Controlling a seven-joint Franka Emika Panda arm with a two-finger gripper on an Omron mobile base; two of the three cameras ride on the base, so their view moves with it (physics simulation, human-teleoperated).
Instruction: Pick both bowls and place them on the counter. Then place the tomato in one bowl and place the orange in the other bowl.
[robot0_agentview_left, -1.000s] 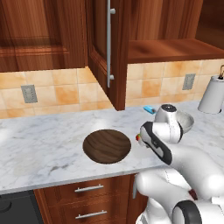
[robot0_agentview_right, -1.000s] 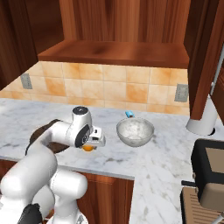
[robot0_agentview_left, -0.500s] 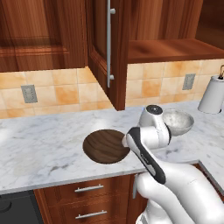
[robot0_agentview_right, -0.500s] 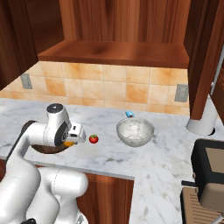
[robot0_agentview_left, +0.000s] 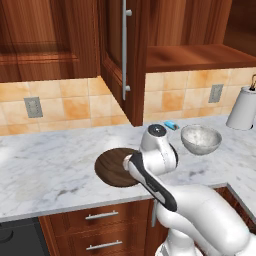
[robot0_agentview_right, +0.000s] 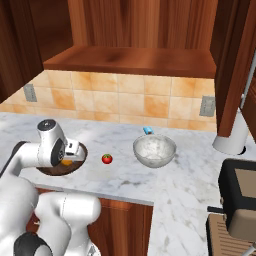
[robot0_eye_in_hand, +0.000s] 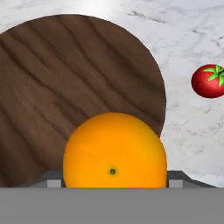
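The wide dark brown wood-grain bowl (robot0_agentview_left: 111, 167) (robot0_agentview_right: 76, 167) (robot0_eye_in_hand: 65, 78) lies on the marble counter (robot0_agentview_right: 125, 175) at the left. My gripper (robot0_agentview_right: 67, 160) (robot0_eye_in_hand: 113, 179) hangs over its near-right part, shut on the orange (robot0_agentview_right: 66, 162) (robot0_eye_in_hand: 114, 151). Just right of that bowl, the red tomato (robot0_agentview_right: 107, 159) (robot0_eye_in_hand: 208, 81) rests on the counter. Farther right stands the grey-white marbled bowl (robot0_agentview_left: 201, 139) (robot0_agentview_right: 154, 150), empty. In the left base view my own arm hides the hand and the orange.
A small blue object (robot0_agentview_left: 171, 124) (robot0_agentview_right: 148, 130) lies behind the marbled bowl. A white paper-towel roll (robot0_agentview_left: 242, 107) stands at the far right. An open cabinet door (robot0_agentview_left: 125, 60) hangs above the counter. A dark appliance (robot0_agentview_right: 240, 195) sits on the right counter leg.
My arm has swung left with the orange, from near the marbled bowl to above the brown bowl. The tomato, earlier behind the hand, now lies in plain sight.
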